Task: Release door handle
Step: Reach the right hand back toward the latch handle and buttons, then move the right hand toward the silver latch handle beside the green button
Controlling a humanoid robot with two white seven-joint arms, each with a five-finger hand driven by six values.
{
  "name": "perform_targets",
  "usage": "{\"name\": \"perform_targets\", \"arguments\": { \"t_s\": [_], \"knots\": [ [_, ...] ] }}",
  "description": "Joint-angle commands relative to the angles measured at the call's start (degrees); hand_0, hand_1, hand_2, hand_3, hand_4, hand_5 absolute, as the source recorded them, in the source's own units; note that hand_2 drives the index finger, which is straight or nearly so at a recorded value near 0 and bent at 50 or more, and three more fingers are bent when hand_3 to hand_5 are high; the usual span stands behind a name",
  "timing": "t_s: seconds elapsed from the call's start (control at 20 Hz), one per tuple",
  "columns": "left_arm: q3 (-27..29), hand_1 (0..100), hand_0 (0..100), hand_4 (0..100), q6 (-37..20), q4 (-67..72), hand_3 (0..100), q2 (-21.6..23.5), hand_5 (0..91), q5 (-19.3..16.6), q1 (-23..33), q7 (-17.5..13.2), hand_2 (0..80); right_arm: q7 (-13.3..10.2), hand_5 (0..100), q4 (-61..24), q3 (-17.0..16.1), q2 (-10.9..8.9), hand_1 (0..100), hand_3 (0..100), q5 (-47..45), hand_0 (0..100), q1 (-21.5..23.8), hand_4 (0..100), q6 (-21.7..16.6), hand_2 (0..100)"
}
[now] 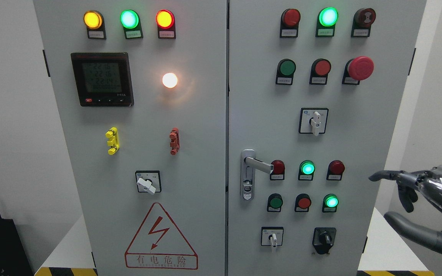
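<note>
The silver door handle (258,164) sits on the left edge of the grey cabinet's right door (359,153), its lever swung out to the right from the upright lock plate (247,180). Nothing touches it. My right hand (409,191) hovers at the far right, off the cabinet's right side and well away from the handle, index finger extended and the other fingers curled with nothing in them. The left arm does not show.
The right door carries lit and unlit round lamps, a red mushroom stop button (361,68) and rotary switches (314,121). The left door (136,153) has a meter (102,79), a selector switch (148,182) and a red hazard triangle (161,237). A white floor (390,249) lies at the lower right.
</note>
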Motion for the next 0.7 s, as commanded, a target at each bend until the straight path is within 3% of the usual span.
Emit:
{"name": "perform_targets", "arguments": {
  "t_s": [0.0, 0.1, 0.25, 0.35, 0.55, 0.65],
  "knots": [
    [0.1, 39, 12, 0, 0.0, 0.5, 0, 0.0, 0.0, 0.0, -0.2, 0.0, 0.0, 3.1, 88, 0.0, 0.8, 14.56, 17, 79, 4.8, 41, -3.9, 77, 1.4, 25],
    [0.1, 39, 12, 0, 0.0, 0.5, 0, 0.0, 0.0, 0.0, -0.2, 0.0, 0.0, 5.1, 88, 0.0, 3.2, 16.50, 17, 80, 5.0, 41, -7.5, 78, 2.6, 25],
    [0.1, 39, 12, 0, 0.0, 0.5, 0, 0.0, 0.0, 0.0, -0.2, 0.0, 0.0, 5.0, 95, 0.0, 9.6, 17.04, 18, 85, 4.9, 41, -14.7, 84, 5.4, 26],
    [0.1, 39, 12, 0, 0.0, 0.5, 0, 0.0, 0.0, 0.0, -0.2, 0.0, 0.0, 5.1, 98, 0.1, 11.9, 17.21, 19, 89, 4.8, 41, -18.0, 89, 7.5, 26],
    [0.1, 39, 12, 0, 0.0, 0.5, 0, 0.0, 0.0, 0.0, -0.2, 0.0, 0.0, 5.6, 100, 0.0, 14.1, 20.28, 20, 94, 4.8, 40, -19.2, 95, 9.2, 30],
    [0.1, 39, 12, 0, 0.0, 0.5, 0, 0.0, 0.0, 0.0, -0.2, 0.0, 0.0, 5.6, 100, -0.2, 16.4, 19.85, 21, 95, 4.8, 40, -19.9, 96, 10.0, 31]
  ]
}}
